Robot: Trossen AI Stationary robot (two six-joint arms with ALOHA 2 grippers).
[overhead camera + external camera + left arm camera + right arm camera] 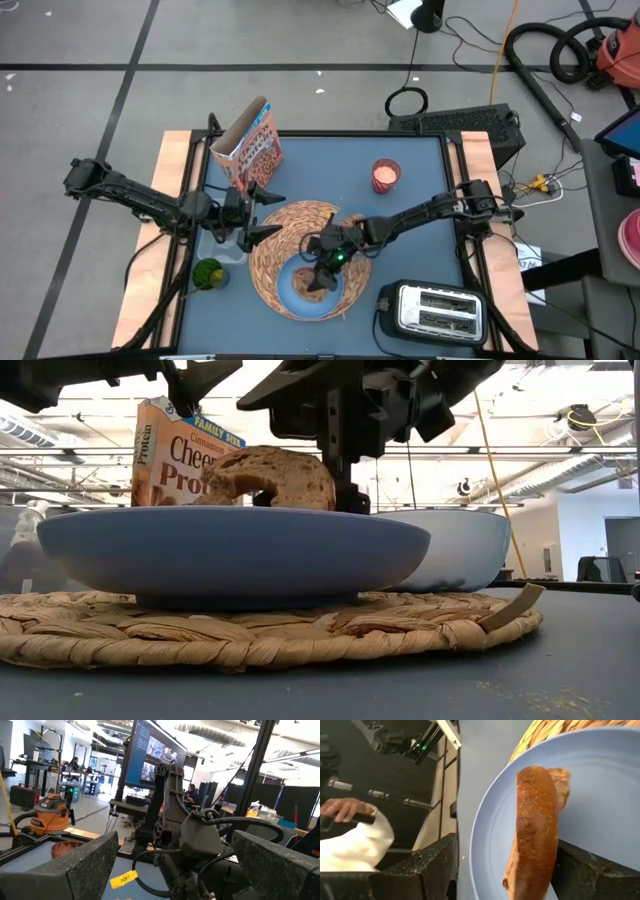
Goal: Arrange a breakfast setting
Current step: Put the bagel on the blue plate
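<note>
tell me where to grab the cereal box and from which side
Grip the cereal box across its thin depth near the open top, coming from above. It stands upright at the table's far left, and its broad faces look too wide for the fingers. The left gripper is nearest, open beside the mat.

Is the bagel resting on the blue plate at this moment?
Touching. The low view shows the bagel meeting the rim line of the blue plate; the right wrist view shows it lying on the plate between the right gripper fingers.
</note>
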